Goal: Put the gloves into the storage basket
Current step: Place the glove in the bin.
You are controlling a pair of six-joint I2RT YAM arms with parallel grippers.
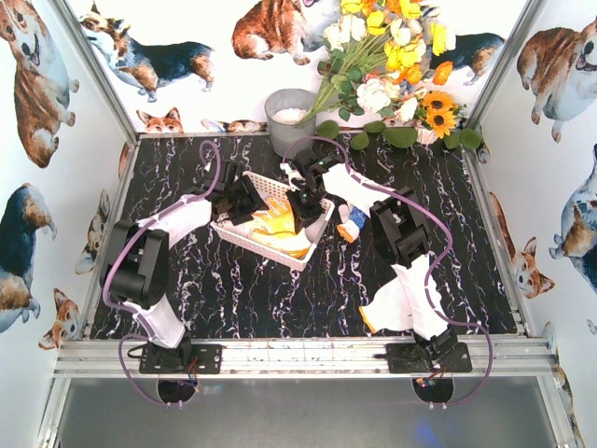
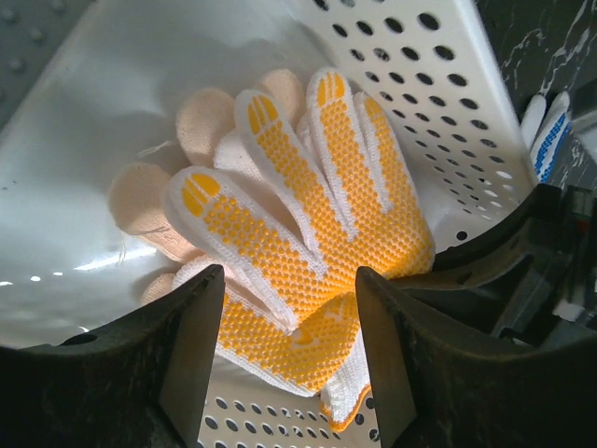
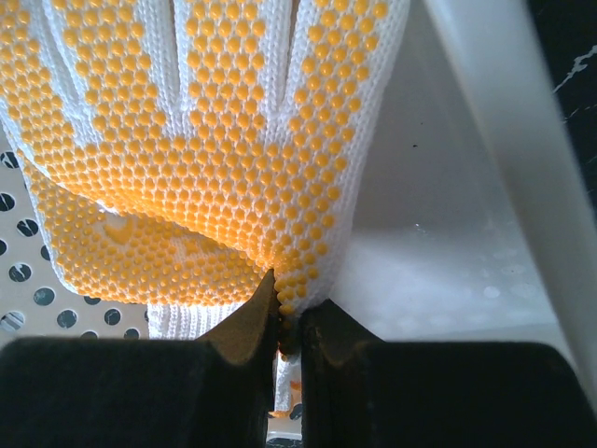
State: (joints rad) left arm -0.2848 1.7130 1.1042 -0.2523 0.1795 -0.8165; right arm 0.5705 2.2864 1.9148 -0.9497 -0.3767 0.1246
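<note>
Right wrist view crops the glove (image 3: 215, 140) the right tool (image 3: 287, 317) pinches; left tool (image 2: 284, 289) stands open.

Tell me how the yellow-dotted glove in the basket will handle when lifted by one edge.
Probably floppy: the yellow-dotted glove is thin knit, bunching where the right gripper pinches it. Likely light, given that thin fabric. Its raised dots should resist slipping.
</note>
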